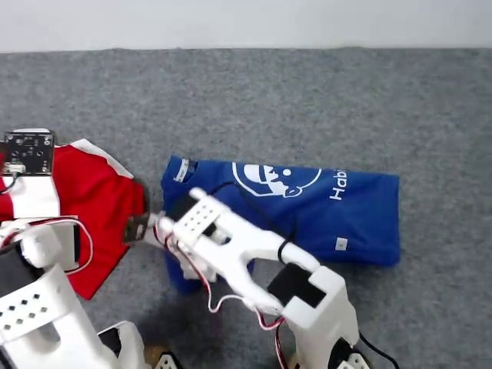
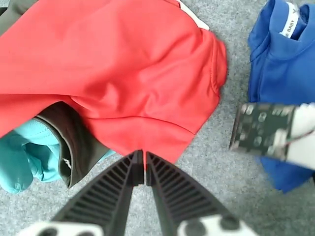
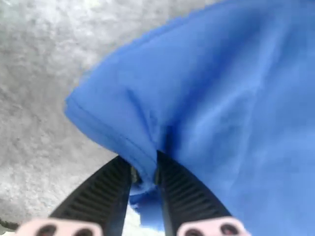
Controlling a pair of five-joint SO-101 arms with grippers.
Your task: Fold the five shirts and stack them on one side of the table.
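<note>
Right gripper (image 3: 144, 164) is clamped on the blue shirt (image 1: 338, 215). A fold of the hem sits between the two black fingers (image 3: 110, 191), with the cloth bunched right at the tips. High view: the blue shirt lies mid-table as a wide folded rectangle, white print up, neck label at its left end. Right arm (image 1: 231, 246) reaches over the shirt's near-left corner, which is the corner in the grip. Grey table (image 1: 307, 100) runs alongside the gripped edge in the right wrist view.

Left gripper (image 2: 144, 164) has its fingers pressed together with only a hairline between them, tips at the near hem of the red shirt (image 2: 123, 73). Can't tell whether any red cloth is actually pinched.

Red shirt is on the left side of the table, spread loosely, its white collar trim toward the blue shirt. The two shirts are just beside each other, not touching, with a narrow strip of grey between them.

Left wrist view: a dark shirt (image 2: 74, 142) pokes out from under the red one near the fingertips, and a teal shirt (image 2: 24, 152) is bunched against it, partly under the dark cloth.

Right arm's camera board (image 2: 261, 130) hangs over the gap between red and blue, at the blue shirt's left edge.
</note>
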